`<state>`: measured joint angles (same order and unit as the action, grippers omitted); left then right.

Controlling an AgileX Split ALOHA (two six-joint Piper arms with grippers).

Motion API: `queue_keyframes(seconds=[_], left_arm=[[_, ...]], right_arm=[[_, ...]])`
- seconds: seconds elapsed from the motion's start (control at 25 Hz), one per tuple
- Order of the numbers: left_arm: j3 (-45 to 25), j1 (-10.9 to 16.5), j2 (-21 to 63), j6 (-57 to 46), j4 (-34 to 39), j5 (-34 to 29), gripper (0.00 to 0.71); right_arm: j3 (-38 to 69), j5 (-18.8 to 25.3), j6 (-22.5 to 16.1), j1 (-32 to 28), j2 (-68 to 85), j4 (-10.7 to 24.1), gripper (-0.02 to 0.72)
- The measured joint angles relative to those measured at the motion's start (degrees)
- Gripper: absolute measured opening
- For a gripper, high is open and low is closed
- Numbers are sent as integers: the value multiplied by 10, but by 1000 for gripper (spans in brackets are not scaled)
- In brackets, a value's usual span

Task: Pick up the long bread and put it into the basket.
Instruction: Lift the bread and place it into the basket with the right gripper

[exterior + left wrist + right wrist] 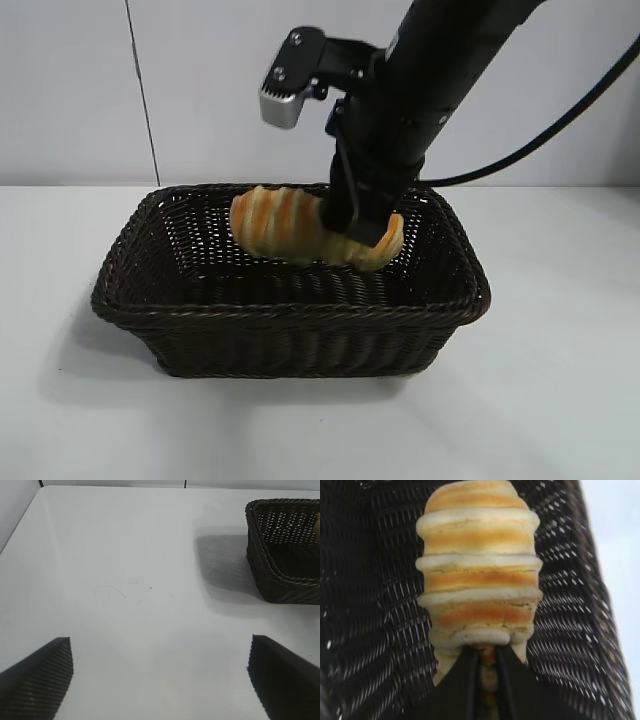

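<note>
There is one long bread (285, 225). There is one basket (290, 325). There is one tabletop (560, 400). There are two grippers: the right gripper (352, 222) and the left gripper (160, 675). There is one black cable (560, 125) by the right arm.

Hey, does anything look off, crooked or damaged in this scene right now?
Nothing looks damaged or spilled. The ridged golden-yellow long bread is off the floor of the dark brown woven wicker basket, pinched near one end by the right gripper, hanging inside, roughly level with the rim. The left gripper is open over the bare white table.
</note>
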<state>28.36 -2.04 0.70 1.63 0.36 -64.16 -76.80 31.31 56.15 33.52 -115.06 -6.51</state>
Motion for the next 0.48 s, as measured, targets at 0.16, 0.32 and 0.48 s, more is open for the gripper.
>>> queue_keyframes(seconds=[0.16, 0.32, 0.48], left_arm=[[0, 0, 0, 0, 0, 0, 687], [0, 0, 0, 0, 0, 0, 687], [0, 0, 0, 0, 0, 0, 687]], right_arm=[[-19, -4, -9, 0, -1, -3, 121], [-48, -1, -28, 0, -1, -10, 467], [-77, 37, -48, 0, -1, -12, 662]])
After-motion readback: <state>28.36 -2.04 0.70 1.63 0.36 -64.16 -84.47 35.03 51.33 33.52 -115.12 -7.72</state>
